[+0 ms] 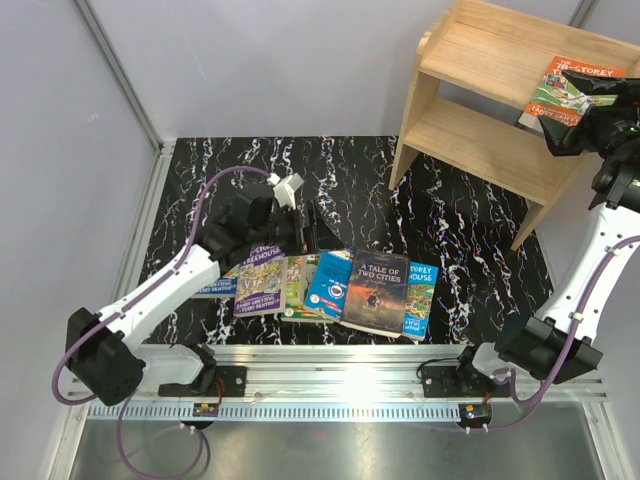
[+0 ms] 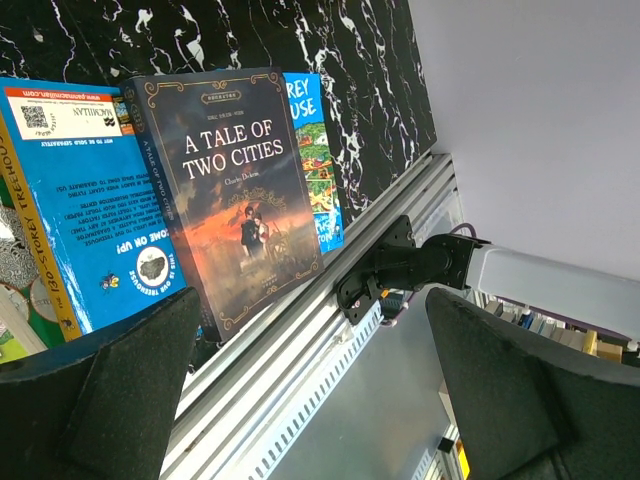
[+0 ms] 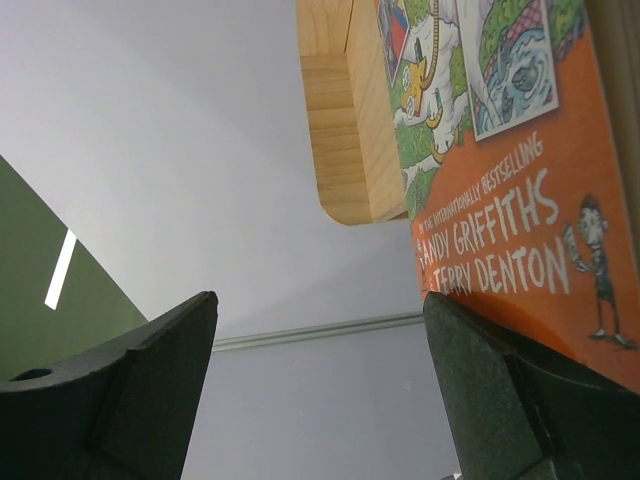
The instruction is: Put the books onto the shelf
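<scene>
Several books lie in an overlapping row on the black marbled mat: a purple Treehouse book (image 1: 262, 280), a blue one (image 1: 330, 283) (image 2: 80, 200), the dark "A Tale of Two Cities" (image 1: 375, 290) (image 2: 235, 190) and a blue-green one (image 1: 422, 298) (image 2: 315, 160). My left gripper (image 1: 310, 225) (image 2: 312, 300) hovers just behind the row, open and empty. The light wooden shelf (image 1: 480, 130) (image 3: 350, 110) stands at the back right. An orange Treehouse book (image 1: 565, 90) (image 3: 510, 200) leans on its top tier. My right gripper (image 1: 582, 105) (image 3: 320, 296) is open beside that book, nothing between its fingers.
An aluminium rail (image 1: 340, 360) (image 2: 290, 370) runs along the near edge with both arm bases on it. Grey walls close in on the left, back and right, and the shelf's right end stands near the right wall.
</scene>
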`<state>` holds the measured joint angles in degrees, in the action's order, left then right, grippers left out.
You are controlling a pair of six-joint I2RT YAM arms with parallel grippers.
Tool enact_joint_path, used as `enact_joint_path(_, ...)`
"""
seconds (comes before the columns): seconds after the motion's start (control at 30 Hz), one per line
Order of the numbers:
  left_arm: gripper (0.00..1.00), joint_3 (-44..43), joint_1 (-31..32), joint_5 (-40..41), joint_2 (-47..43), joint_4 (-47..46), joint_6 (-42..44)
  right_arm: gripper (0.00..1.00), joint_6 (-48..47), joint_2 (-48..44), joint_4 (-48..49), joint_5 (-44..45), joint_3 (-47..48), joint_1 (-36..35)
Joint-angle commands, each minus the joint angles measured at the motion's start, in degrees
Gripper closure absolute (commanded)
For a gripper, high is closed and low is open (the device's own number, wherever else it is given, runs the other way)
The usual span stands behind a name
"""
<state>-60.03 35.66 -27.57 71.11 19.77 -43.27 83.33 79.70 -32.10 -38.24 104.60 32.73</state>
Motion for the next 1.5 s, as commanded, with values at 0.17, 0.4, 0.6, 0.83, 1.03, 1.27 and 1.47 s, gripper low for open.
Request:
enact_joint_path(0.17,0.01,-3.78,-0.50,-2.93,2.98,-2.72,0.99,0.09,-1.68,2.38,4.49,-0.35,1.75,0.32)
enact_joint_path(0.4,0.01,-5.80,-0.50,-3.36,5.00,-2.02,1.78,0.09,-1.15,6.69,7.66,3.96,5.53,0.49)
enact_joint_path(0.6,0.01,-7.29,-1.20,-3.37,5.79,-1.05,2.31,0.08,-0.45,9.51,9.85,5.46,9.13,0.49)
enact_joint_path(0.83,0.01,-6.94,-1.47,-3.54,5.97,-1.49,1.78,0.05,3.50,9.16,27.76,-0.16,4.75,0.49)
enact_joint_path(1.03,0.01,-6.85,-1.38,-3.36,5.88,-1.49,1.34,0.00,10.45,5.30,49.48,-6.49,0.27,0.49)
enact_joint_path(1.27,0.01,-4.66,-0.77,-2.31,5.09,-0.17,2.31,0.00,-6.65,-12.33,34.52,-6.25,-9.66,-12.75)
enact_joint_path(1.47,0.01,-4.13,3.71,2.25,10.08,4.83,6.26,0.00,-25.83,-27.46,1.81,-3.33,-34.95,-21.57)
